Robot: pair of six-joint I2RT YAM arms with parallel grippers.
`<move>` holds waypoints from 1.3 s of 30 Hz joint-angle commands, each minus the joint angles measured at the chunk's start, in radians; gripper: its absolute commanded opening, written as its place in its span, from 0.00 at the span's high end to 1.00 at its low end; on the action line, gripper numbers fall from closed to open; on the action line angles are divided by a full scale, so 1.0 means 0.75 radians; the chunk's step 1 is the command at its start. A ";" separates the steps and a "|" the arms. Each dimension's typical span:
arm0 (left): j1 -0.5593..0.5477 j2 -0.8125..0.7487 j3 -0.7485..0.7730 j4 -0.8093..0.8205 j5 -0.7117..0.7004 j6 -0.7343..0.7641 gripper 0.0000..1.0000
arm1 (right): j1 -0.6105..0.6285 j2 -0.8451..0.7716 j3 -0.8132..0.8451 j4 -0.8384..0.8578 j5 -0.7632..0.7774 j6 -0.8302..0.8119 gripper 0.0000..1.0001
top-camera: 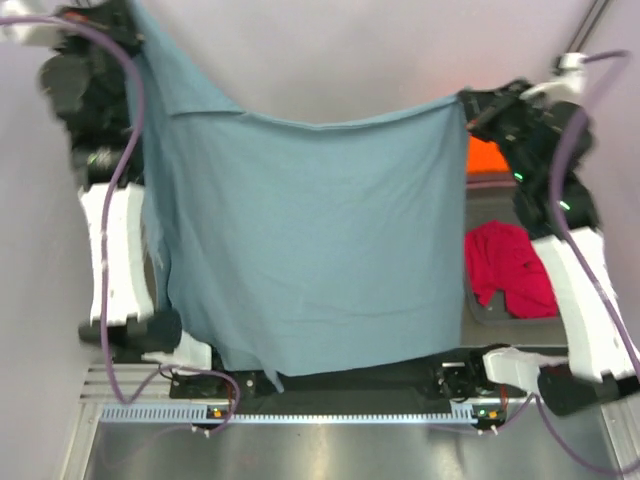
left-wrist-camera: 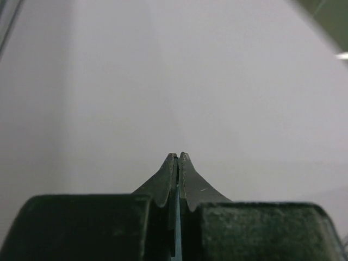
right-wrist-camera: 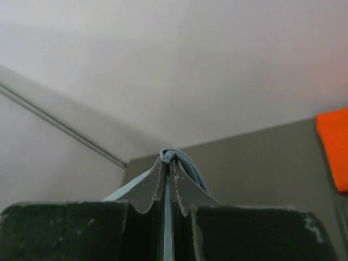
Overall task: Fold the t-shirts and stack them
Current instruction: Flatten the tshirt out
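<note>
Top external view had the grey-blue t-shirt hanging spread like a curtain between the two arms. It was held up by its two upper corners, its top edge sagging in the middle and its lower hem reaching down to the arm bases at the near edge of that view. The left gripper was at the shirt's upper left corner. From the left wrist, its fingers were pressed together with a thin sliver of blue cloth showing between them. The right gripper pinched the upper right corner, and in the right wrist view a small roll of blue fabric bulged out past its closed fingertips. To the right of the hanging cloth, the crimson red t-shirt lay crumpled in a plastic bin. Farther back lay the bright orange t-shirt, mostly hidden behind the right arm and the blue shirt's edge. Whether the orange one was folded, I could not tell.
</note>
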 commanded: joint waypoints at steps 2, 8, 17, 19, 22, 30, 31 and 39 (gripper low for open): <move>-0.030 0.330 -0.114 0.209 0.041 0.137 1.00 | 0.004 0.264 -0.196 0.325 -0.010 -0.038 1.00; -0.105 0.754 -0.037 0.373 0.022 0.311 1.00 | -0.037 0.747 -0.207 0.658 -0.091 -0.026 1.00; -0.108 1.134 0.168 0.396 0.043 0.317 1.00 | -0.062 1.350 0.296 0.579 -0.141 -0.068 1.00; -0.108 1.139 0.109 0.400 0.012 0.343 1.00 | -0.072 1.422 0.378 0.536 -0.132 -0.068 1.00; -0.106 1.137 0.086 0.365 -0.059 0.374 1.00 | -0.086 1.479 0.429 0.495 -0.114 -0.050 1.00; -0.024 0.934 -0.183 0.192 -0.037 0.223 1.00 | -0.146 1.492 0.378 0.477 -0.126 -0.054 1.00; -0.022 0.920 -0.196 0.165 -0.037 0.229 1.00 | -0.148 1.494 0.378 0.467 -0.143 -0.058 1.00; -0.003 0.738 -0.339 -0.089 -0.062 0.225 1.00 | -0.187 1.398 0.233 0.474 -0.185 -0.109 1.00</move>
